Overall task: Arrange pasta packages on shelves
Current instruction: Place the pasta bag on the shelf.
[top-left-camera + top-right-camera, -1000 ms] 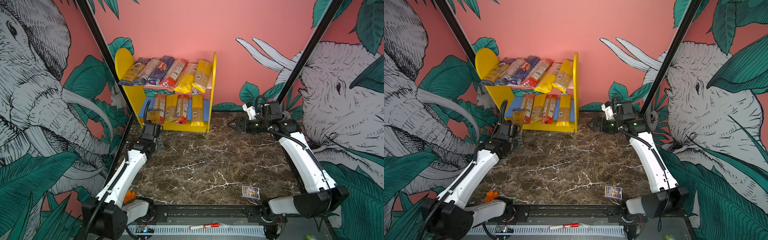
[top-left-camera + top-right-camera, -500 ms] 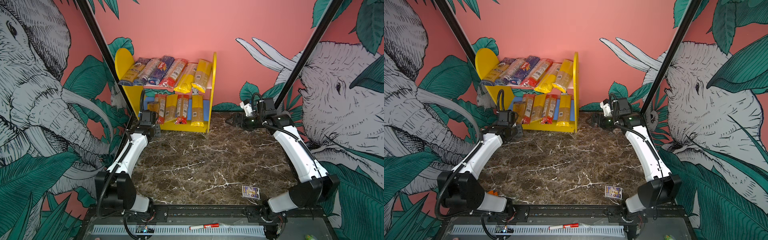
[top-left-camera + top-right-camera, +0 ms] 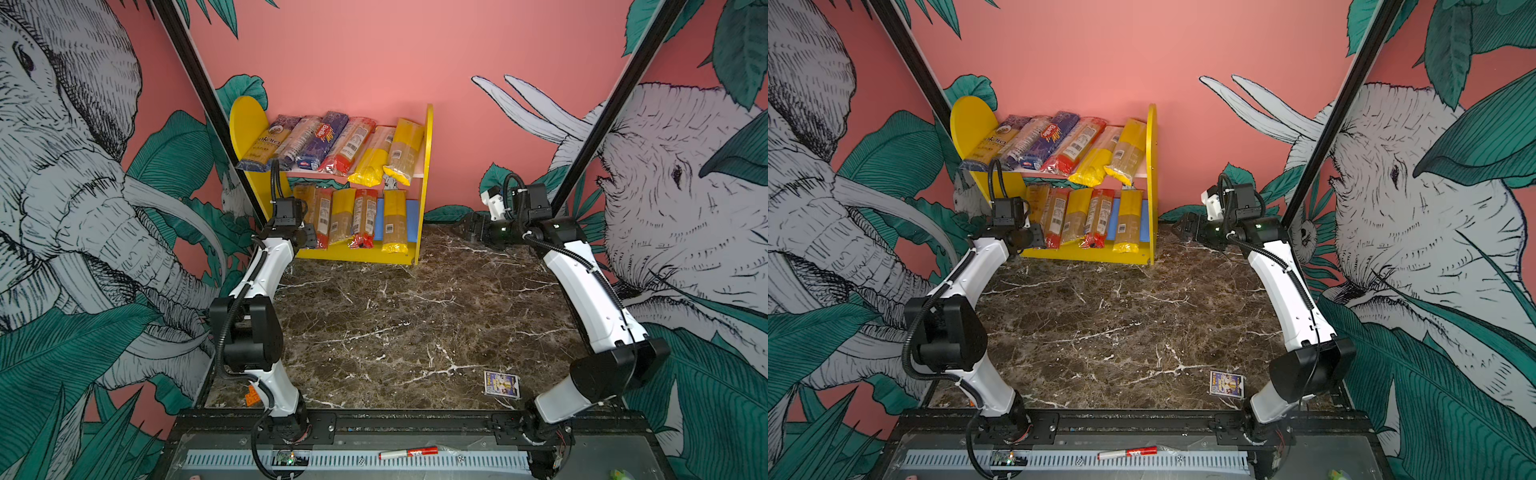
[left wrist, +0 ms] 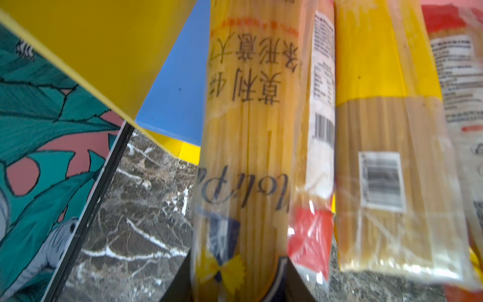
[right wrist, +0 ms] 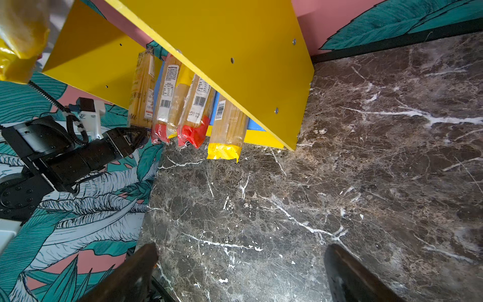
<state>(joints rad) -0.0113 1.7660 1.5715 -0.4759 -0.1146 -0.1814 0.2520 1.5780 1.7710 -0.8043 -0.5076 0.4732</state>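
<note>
Left gripper (image 4: 236,283) clamped on the near end of a clear-wrapped spaghetti packet (image 4: 251,146) printed with Chinese characters, its dark fingers (image 4: 295,285) pressing either side of the wrapper's blue, bow-tie-marked end. The packet runs back over the blue lower board (image 4: 172,86) of the yellow shelf unit (image 3: 247,120), at the board's left end, close to the left side panel; whether it rests fully on the board cannot be told. Just beside it, a red-ended packet (image 4: 317,157) and a yellow-banded packet (image 4: 379,162) lie side by side.

In both top views, five pasta packages (image 3: 365,216) line the lower board, front ends overhanging its edge. Six more lie fanned across the pale pink upper board (image 3: 418,164), among them a dark blue Barilla pack (image 3: 324,139) and an Ankara pack (image 3: 262,145).

The right gripper (image 5: 240,264) hangs with jaws spread wide and nothing between them, over the brown marble tabletop (image 3: 395,324) just off the shelf unit's right side panel. Near the table's front edge, well apart from the shelves, lie a small purple-blue card box (image 3: 501,384) and an orange block (image 3: 251,397). A red marker (image 3: 409,452) rests on the grey base plate (image 3: 602,453).
</note>
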